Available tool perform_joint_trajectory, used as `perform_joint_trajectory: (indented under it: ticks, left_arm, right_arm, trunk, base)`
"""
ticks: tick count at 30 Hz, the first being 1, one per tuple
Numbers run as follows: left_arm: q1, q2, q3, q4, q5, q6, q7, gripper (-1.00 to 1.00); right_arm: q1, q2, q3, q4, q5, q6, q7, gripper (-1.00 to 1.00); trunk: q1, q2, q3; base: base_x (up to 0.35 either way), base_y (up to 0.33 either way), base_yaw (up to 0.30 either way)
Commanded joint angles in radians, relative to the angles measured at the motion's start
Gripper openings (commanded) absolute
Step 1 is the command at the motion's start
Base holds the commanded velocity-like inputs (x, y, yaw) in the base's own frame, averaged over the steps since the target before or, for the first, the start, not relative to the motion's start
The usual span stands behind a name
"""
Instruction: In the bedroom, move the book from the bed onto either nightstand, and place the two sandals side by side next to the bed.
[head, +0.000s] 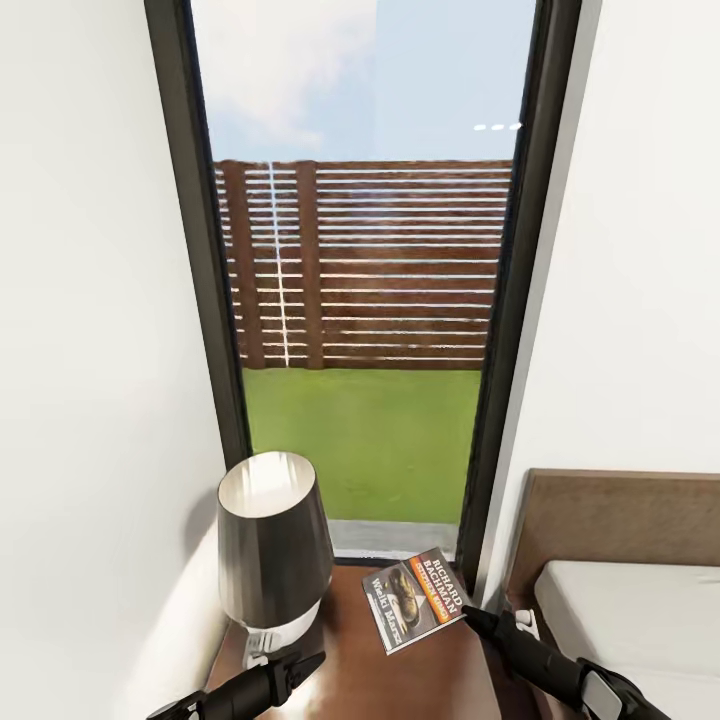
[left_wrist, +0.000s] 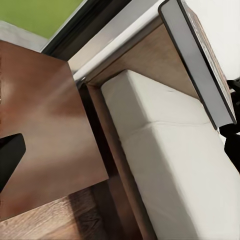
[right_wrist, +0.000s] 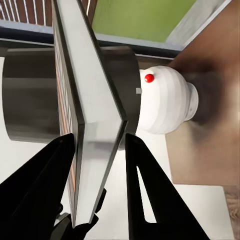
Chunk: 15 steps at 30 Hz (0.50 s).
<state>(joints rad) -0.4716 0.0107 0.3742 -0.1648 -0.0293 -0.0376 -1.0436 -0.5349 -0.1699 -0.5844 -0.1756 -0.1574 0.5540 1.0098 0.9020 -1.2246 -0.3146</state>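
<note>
My right gripper (head: 472, 617) is shut on one corner of the book (head: 418, 600), a thick dark hardback with an orange band. The book hangs tilted over the glossy brown nightstand (head: 400, 680), beside the lamp. In the right wrist view the book (right_wrist: 95, 100) stands edge-on between the black fingers (right_wrist: 50, 175). My left gripper (head: 305, 668) is open and holds nothing, low over the nightstand's front near the lamp base. The bed (head: 640, 610) lies to the right, with its pale mattress and brown headboard. The left wrist view has the nightstand top (left_wrist: 45, 115), the mattress (left_wrist: 175, 165) and the book's edge (left_wrist: 200, 60). The sandals are out of view.
A lamp (head: 272, 545) with a black shade and white round base (right_wrist: 167, 102) takes up the nightstand's left half. Behind it a tall black-framed window (head: 500, 350) looks onto lawn and a slatted fence. White walls close in on both sides.
</note>
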Motion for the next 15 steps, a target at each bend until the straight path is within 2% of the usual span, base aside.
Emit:
perform_joint_trajectory:
  ticks: [1,15]
  left_arm:
    - [-0.001,0.000,0.003,0.001,-0.003,-0.004,-0.003,1.00]
    - [-0.001,0.000,0.003,0.001,-0.003,-0.004,-0.003,1.00]
  right_arm:
    - [-0.001,0.000,0.003,0.000,-0.011,0.009,0.000,-1.00]
    - [0.000,0.000,0.003,0.001,-0.011,0.009,-0.001,-1.00]
  trunk:
    - [0.004,-0.008,-0.004]
    - [0.058,-0.106,-0.048]
  base:
    - [0.000,0.000,0.000]
    - [0.000,0.000,0.000]
